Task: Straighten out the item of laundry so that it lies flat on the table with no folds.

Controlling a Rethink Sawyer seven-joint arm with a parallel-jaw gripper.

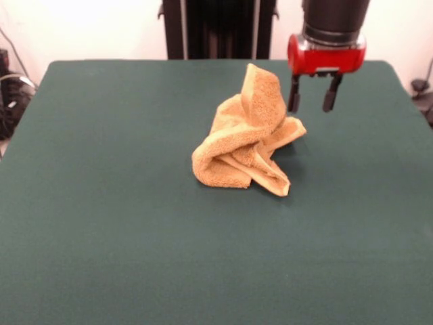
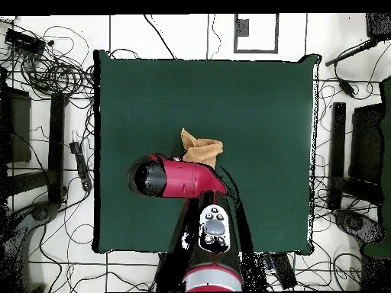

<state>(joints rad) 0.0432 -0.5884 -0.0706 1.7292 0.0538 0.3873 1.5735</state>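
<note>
Crumpled towel (image 1: pixel 247 135) on table (image 1: pixel 101 203), open claw (image 1: pixel 313 95) just beside, apart.

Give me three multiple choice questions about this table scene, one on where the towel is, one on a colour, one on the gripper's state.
1. Where does the towel sit on the table?
A. Near the middle
B. Hanging over an edge
C. In a corner

2. What colour is the tabletop?
A. White
B. Dark green
C. Red

3. What is the gripper doing?
A. Shut on the towel
B. Pressing the towel flat
C. Open, holding nothing

Answers:
1 A: bare tabletop shows on all sides of the crumpled towel.
2 B: the cloth top is dark green in both views.
3 C: its fingers stand apart beside the towel's raised peak, with nothing between them.
</note>
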